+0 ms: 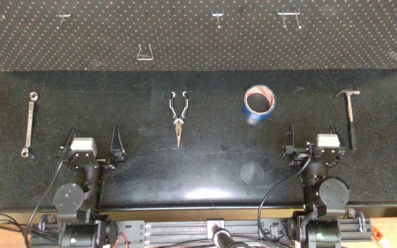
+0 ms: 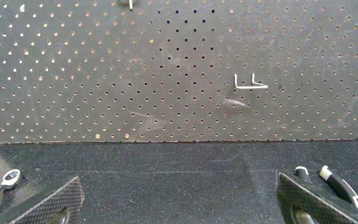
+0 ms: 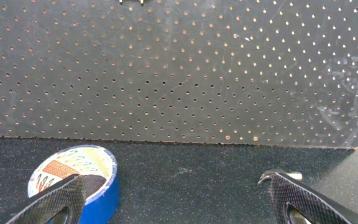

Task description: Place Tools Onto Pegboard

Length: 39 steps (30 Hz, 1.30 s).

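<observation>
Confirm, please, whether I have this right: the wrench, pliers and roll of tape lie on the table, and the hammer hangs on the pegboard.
Not quite: the hammer lies on the table too, not on the pegboard, as the top view shows. The wrench, pliers and roll of tape do lie on the table.

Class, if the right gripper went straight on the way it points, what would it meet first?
Likely the black perforated pegboard: the right gripper points between the blue tape roll and the black-handled hammer, and that gap looks free.
</observation>
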Available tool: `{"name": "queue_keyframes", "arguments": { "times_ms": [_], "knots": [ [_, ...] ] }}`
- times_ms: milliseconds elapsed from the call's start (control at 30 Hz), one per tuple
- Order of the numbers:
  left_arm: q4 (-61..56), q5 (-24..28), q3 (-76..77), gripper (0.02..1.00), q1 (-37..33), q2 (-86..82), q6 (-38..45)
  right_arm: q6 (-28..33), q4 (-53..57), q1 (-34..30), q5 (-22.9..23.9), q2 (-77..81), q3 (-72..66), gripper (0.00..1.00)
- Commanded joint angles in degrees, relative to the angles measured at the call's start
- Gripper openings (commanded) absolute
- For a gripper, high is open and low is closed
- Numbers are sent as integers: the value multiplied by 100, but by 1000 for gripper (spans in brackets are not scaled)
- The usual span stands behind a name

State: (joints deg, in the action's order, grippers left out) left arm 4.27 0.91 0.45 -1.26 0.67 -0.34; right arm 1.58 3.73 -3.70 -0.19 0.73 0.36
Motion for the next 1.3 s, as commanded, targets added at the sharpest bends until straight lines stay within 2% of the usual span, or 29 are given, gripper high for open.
{"name": "queue_keyframes", "arguments": {
  "times_ms": [33, 1200, 1300],
  "knots": [
    [37, -22, -13, 996, -24, -48, -223, -107, 35, -24, -72, -68, -11, 954],
    [37, -24, -13, 996, -13, -46, -223, -107, 35, -24, -72, -68, -11, 954],
    [-302, -44, 57, 998, -28, 529, -219, -107, 35, -24, -72, -68, -11, 954]
  ]
}}
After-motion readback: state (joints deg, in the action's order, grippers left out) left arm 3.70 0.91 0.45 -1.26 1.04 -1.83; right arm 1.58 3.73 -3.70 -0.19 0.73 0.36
